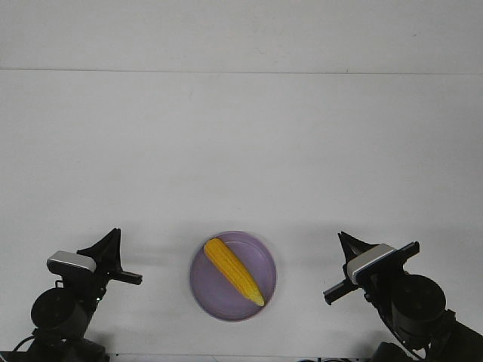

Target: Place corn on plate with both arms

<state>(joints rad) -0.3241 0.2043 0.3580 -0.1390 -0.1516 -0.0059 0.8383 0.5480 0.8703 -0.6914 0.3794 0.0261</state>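
The corn [233, 271] is lying diagonally inside the plate [260, 253], low in the frame's centre, on the white worktop [241, 151]. The 2 tools are sitting apart from it: left tool [115, 260] lower left, right tool [355, 264] lower right. Neither is gripping anything; both jaws are nearly shut.
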